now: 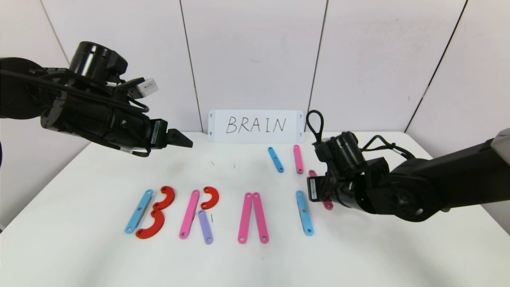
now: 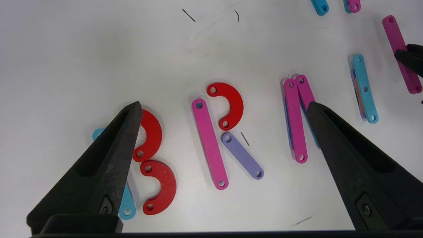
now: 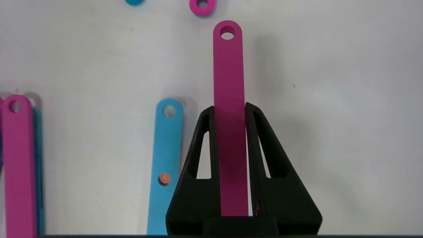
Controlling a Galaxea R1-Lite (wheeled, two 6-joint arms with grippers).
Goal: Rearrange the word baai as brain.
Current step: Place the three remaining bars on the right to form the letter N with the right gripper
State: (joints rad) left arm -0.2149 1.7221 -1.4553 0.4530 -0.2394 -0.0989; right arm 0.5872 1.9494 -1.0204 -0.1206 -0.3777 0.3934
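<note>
The word lies in a row on the white table. Its B is a light-blue strip (image 1: 138, 211) with two red arcs (image 1: 165, 198). Its R is a pink strip (image 1: 189, 214), a red arc (image 1: 210, 197) and a purple strip (image 1: 205, 227). Two pink strips (image 1: 252, 217) meet at their tops, and right of them lies a light-blue strip (image 1: 304, 212). My right gripper (image 3: 229, 107) is shut on a pink strip (image 3: 228, 66) just right of that blue strip (image 3: 165, 148), low over the table. My left gripper (image 2: 224, 104) hangs open high above the B and R.
A white card (image 1: 255, 126) with handwritten BRAIN leans against the back wall. In front of it lie a spare light-blue strip (image 1: 275, 159) and a spare pink strip (image 1: 298, 158). Wall panels close the back of the table.
</note>
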